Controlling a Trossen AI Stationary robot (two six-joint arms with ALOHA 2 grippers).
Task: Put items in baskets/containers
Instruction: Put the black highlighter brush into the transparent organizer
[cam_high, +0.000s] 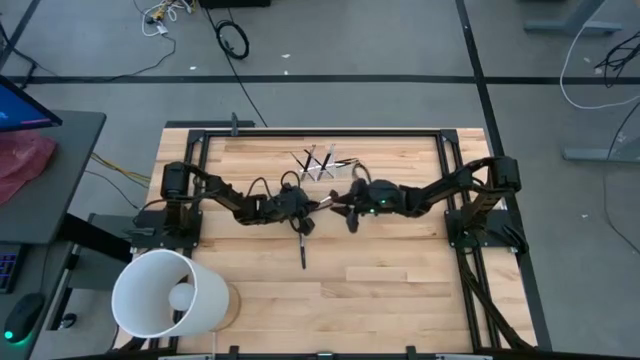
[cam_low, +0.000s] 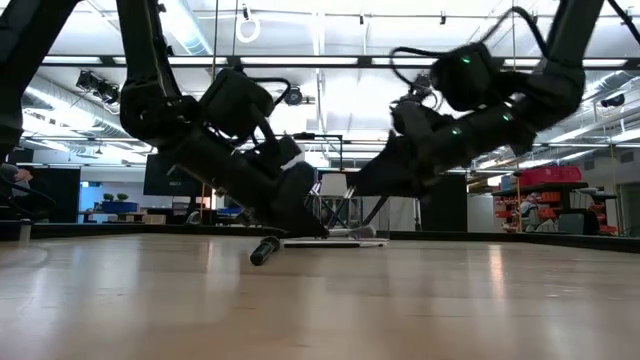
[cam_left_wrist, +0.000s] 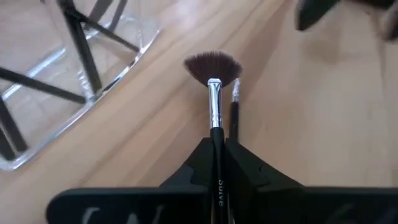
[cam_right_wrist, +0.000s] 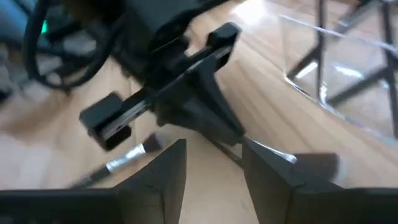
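Fingers, left gripper (cam_left_wrist: 217, 177): clamped on a fan brush (cam_left_wrist: 214, 93), its dark bristles spread just above the wood.
Fingers, right gripper (cam_right_wrist: 214, 165): apart, nothing between them, facing the left gripper at mid-table.
Clear holder (cam_high: 320, 165): near the table's far edge, several brushes (cam_left_wrist: 81, 43) leaning inside it.
Loose brush (cam_high: 303, 250): flat on the table, just in front of the left gripper.
White bucket (cam_high: 165, 293): near-left corner.

dark fan brush (cam_left_wrist: 214, 93) with silver ferrule, clear holder (cam_left_wrist: 68, 81), white bucket (cam_high: 165, 292)
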